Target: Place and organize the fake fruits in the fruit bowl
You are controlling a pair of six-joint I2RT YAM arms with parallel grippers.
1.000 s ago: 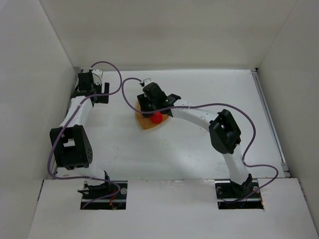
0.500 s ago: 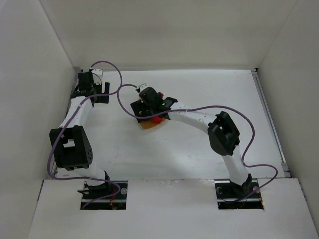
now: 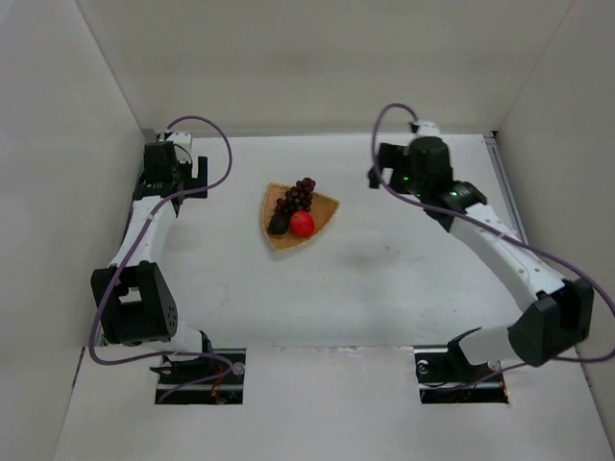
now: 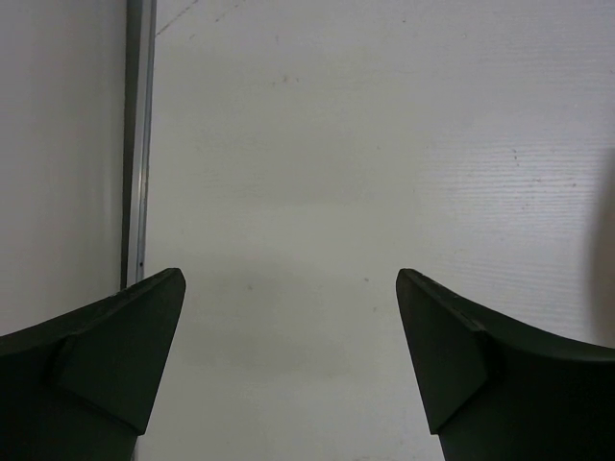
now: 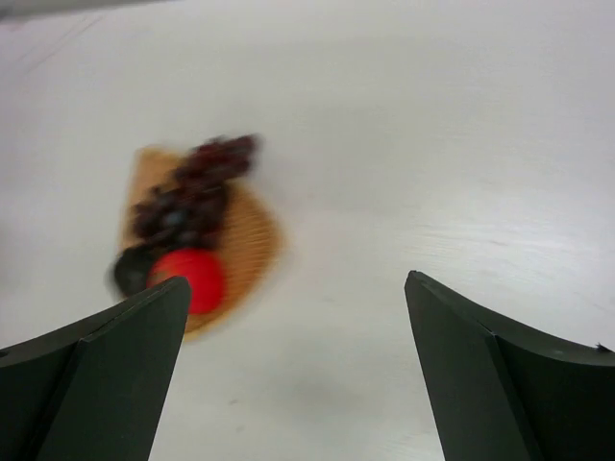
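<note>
The wicker fruit bowl (image 3: 325, 206) lies mid-table, with all three fake fruits in it. The grape bunch (image 3: 296, 197) lies along its far side, the red fruit (image 3: 302, 224) in the middle and the blackish fruit (image 3: 279, 223) to its left. My right gripper (image 3: 379, 177) hangs open and empty to the right of the bowl, well clear of it. The blurred right wrist view shows the bowl (image 5: 254, 240), grapes (image 5: 197, 184) and red fruit (image 5: 195, 279) ahead-left of the open right gripper (image 5: 296, 327). My left gripper (image 3: 195, 177) is open at the far left, over bare table in its wrist view (image 4: 288, 327).
White walls close the table in on the left, back and right. A metal strip (image 4: 139, 144) runs along the table's left edge beside the left gripper. Another rail (image 3: 511, 213) borders the right edge. Cables loop above both arms.
My right gripper has opened, lifted off the bowl and swung away to the right, uncovering the three fruits in it. The left arm has barely shifted.
</note>
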